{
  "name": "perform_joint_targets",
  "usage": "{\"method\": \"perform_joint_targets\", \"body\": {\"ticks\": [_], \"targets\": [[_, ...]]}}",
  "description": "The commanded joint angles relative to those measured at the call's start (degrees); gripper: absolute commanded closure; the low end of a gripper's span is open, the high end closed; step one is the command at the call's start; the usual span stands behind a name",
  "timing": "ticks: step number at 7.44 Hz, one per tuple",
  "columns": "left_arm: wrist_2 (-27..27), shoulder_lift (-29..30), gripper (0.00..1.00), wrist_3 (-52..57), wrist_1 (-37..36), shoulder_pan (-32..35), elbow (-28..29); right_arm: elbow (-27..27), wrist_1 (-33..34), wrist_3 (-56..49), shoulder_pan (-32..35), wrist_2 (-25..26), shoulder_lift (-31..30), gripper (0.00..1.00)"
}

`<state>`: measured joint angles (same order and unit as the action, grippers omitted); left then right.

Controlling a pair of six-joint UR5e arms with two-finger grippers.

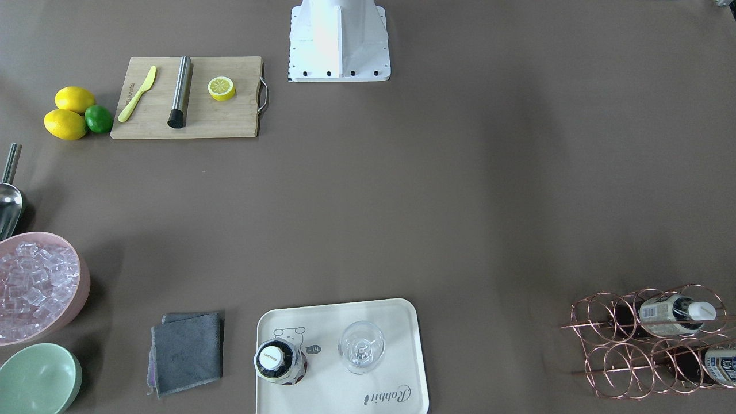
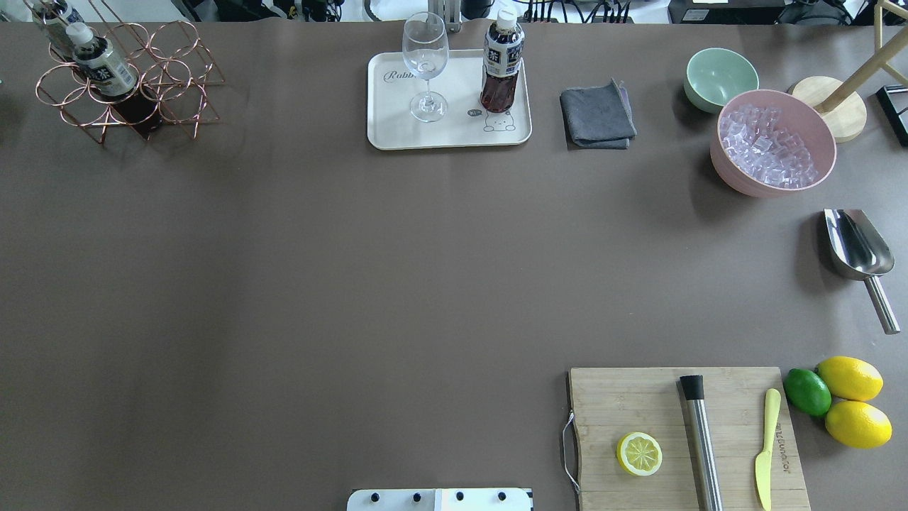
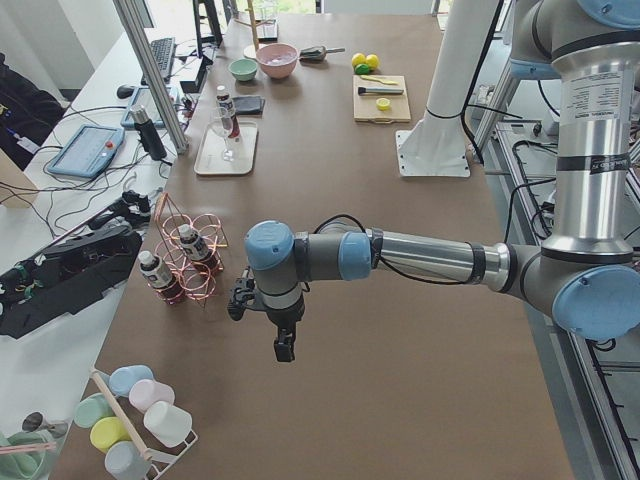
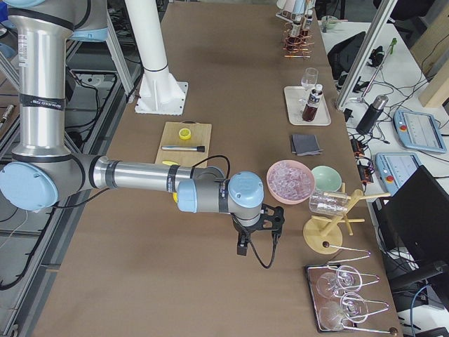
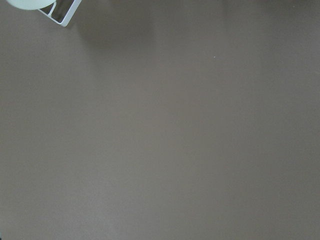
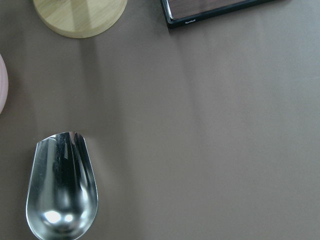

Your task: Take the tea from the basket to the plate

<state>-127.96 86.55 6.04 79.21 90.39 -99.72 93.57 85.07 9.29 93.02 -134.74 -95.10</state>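
Tea [image 3: 229, 115] well apart from left gripper [image 3: 284, 350]

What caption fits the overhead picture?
One tea bottle stands beside a wine glass on the cream tray; two bottles sit in the basket.

Tea bottle [image 2: 502, 65]: clear plastic, dark liquid, white cap, printed label; stands upright on the plate, just beside the drawn bear.
Plate [image 2: 447, 139]: cream rectangular tray, rounded corners, "Rabbit" lettering; lies flat on the table.
Basket [image 2: 177, 71]: rose-gold wire rack of ring cells, well apart from the plate; two alike bottles [image 2: 106, 67] lie tilted in its cells.
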Motion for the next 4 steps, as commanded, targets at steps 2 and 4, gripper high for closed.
{"method": "perform_joint_targets", "body": {"ticks": [2, 4], "targets": [[-0.19, -0.60, 0.01, 3.16, -2.66, 0.48, 2.07, 0.21, -0.43, 1.70, 0.06, -0.17, -0.44, 0.00], [-0.28, -0.07, 0.01, 3.45, -2.05, 0.40, 2.17, 0.29, -0.43, 1.61, 0.06, -0.26, -0.53, 0.00]]}}
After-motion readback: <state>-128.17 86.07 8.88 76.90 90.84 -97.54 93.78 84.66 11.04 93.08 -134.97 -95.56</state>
